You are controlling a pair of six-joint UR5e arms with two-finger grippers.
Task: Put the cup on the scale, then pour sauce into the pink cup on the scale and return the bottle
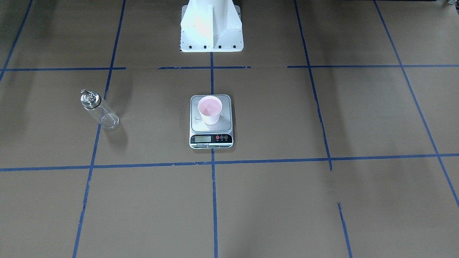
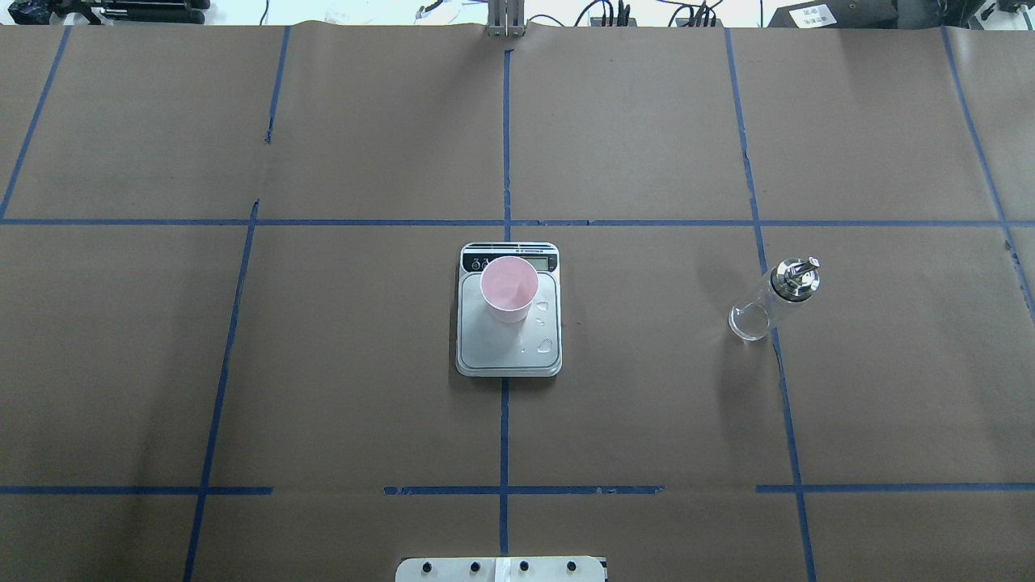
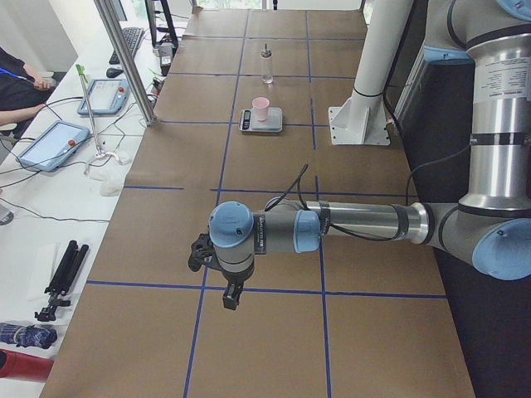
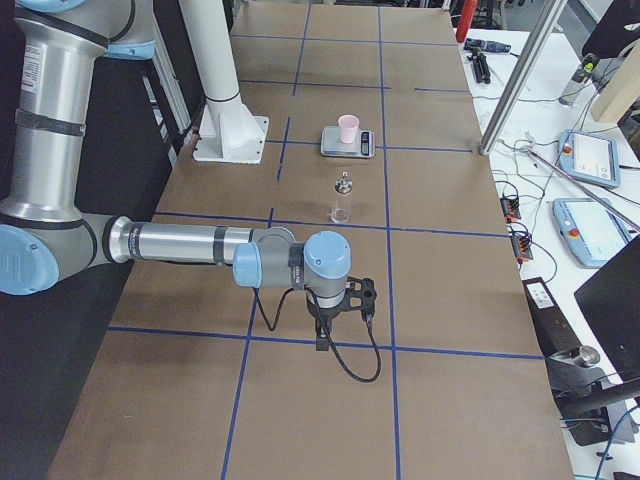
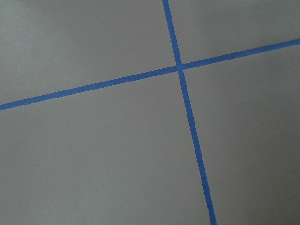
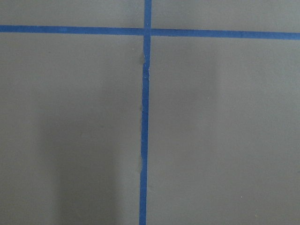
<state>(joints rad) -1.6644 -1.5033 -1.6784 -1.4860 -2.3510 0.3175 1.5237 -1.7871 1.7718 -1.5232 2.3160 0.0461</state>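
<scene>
The cup (image 2: pixel 509 288) is seated upright on the platform of the scale (image 2: pixel 509 343), toward its display end. The bottle (image 2: pixel 772 301) is stood upright on the table (image 2: pixel 647 404), well apart from the scale, on the robot's right of it. The left gripper (image 3: pixel 229 297) and the right gripper (image 4: pixel 321 340) are held above the table, far from the scale, toward opposite table ends. For both grippers, finger opening cannot be determined, but they hold nothing.
</scene>
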